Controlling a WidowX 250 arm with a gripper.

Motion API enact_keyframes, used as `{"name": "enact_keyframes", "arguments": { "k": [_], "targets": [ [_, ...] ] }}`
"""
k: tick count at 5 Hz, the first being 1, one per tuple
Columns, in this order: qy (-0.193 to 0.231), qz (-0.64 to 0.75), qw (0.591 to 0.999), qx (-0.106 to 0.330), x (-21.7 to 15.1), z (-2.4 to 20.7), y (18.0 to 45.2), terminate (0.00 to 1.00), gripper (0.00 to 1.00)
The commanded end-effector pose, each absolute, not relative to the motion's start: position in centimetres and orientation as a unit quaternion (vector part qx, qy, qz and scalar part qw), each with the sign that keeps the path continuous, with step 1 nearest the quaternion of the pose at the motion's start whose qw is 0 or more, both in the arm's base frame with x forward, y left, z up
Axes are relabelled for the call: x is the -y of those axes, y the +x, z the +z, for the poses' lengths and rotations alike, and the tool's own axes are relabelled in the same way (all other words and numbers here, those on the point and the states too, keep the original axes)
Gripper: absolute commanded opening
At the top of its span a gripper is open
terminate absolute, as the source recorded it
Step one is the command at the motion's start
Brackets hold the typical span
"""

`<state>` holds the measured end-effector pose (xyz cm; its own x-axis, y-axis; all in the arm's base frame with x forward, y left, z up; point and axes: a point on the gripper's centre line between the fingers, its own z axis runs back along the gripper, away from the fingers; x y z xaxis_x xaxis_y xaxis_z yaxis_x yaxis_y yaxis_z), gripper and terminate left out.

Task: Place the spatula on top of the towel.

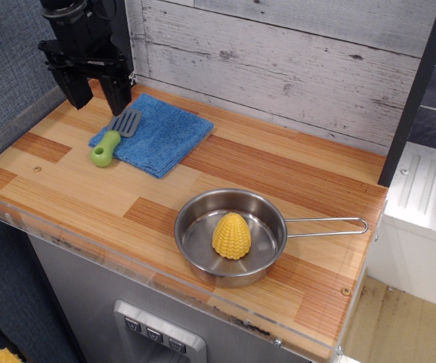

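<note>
Blue towel (157,134) has the spatula (115,137) half on it; gripper (96,92) above, fingers spread, holding nothing.

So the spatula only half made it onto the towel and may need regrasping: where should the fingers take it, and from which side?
Grip the spatula by its stubby green handle, coming straight down with the open gripper. The handle hangs off the blue towel over the bare counter, so it is rounder and easier to close on than the flat slotted blade.
</note>
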<state>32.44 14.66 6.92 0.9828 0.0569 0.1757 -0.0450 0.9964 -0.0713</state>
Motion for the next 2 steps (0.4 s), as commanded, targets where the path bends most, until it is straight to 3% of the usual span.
{"name": "enact_keyframes", "arguments": {
  "k": [1,2],
  "targets": [
    [-0.028,0.004,0.993,0.113,-13.5,13.8,29.4,0.00,1.00],
    [-0.031,-0.010,0.994,0.108,-12.7,14.6,27.5,0.00,1.00]
  ]
}}
